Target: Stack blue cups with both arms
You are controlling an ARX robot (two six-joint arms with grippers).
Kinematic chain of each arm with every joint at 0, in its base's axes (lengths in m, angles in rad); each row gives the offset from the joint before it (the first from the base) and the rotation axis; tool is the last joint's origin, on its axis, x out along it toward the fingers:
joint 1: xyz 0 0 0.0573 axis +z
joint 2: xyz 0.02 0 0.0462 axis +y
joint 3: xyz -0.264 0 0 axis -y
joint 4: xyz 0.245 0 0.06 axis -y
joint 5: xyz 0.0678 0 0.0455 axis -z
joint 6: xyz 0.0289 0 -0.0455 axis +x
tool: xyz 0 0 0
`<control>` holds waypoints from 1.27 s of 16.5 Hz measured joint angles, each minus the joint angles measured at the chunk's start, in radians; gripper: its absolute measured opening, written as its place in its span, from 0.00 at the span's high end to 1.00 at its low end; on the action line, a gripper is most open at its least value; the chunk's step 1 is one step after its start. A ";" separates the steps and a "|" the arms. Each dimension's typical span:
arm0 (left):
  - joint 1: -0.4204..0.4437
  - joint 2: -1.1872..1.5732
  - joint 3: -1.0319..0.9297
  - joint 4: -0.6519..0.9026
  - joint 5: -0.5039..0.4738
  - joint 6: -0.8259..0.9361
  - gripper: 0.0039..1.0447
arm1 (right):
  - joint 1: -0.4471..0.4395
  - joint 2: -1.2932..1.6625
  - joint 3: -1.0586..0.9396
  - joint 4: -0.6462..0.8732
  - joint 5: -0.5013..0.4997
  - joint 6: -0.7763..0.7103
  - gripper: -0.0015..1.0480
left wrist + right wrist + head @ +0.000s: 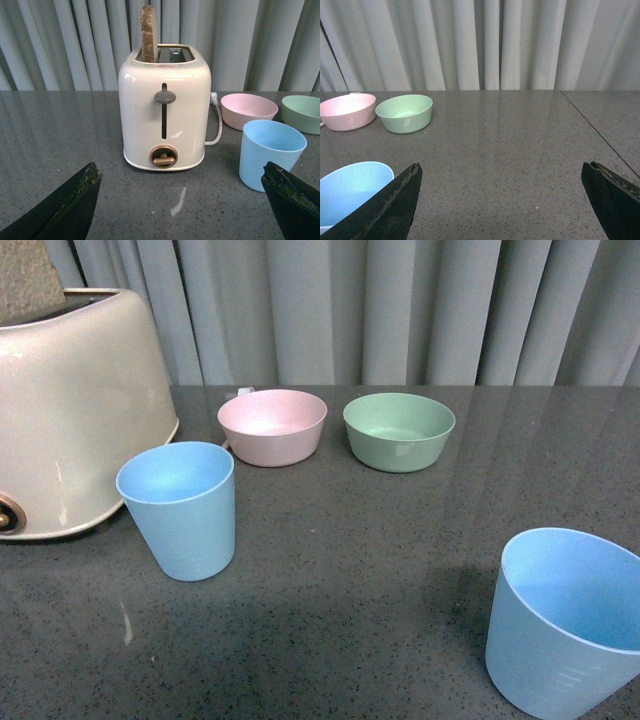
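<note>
Bench (380,570) of speckled dark-grey stone, backed by a pleated grey curtain (400,310), carries a glossy cream toaster (70,410) with rounded corners on its left side, a rough brown slice (148,32) standing in one slot. Two matte sky-blue tapered tumblers stand upright and well apart: the far blue cup (185,510) just beside the toaster, the near blue cup (565,625) toward the front right. Shallow round pink bowl (272,426) and green bowl (398,430) sit side by side near the rear edge. Left gripper (180,172) and right gripper (501,170), black pointed jaws spread wide, grasp nothing.
</note>
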 joint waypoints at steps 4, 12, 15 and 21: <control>0.000 0.000 0.000 0.000 0.000 0.000 0.06 | 0.000 0.000 0.000 0.000 0.000 0.000 0.06; 0.000 0.000 0.000 0.000 0.000 0.000 0.06 | 0.000 0.000 0.000 0.000 0.000 0.000 0.06; 0.000 0.000 0.000 0.000 0.000 0.000 0.06 | 0.000 0.000 0.000 0.000 0.000 0.000 0.06; 0.000 0.000 0.000 0.000 0.000 0.000 0.06 | 0.000 0.000 0.000 0.000 0.000 0.000 0.06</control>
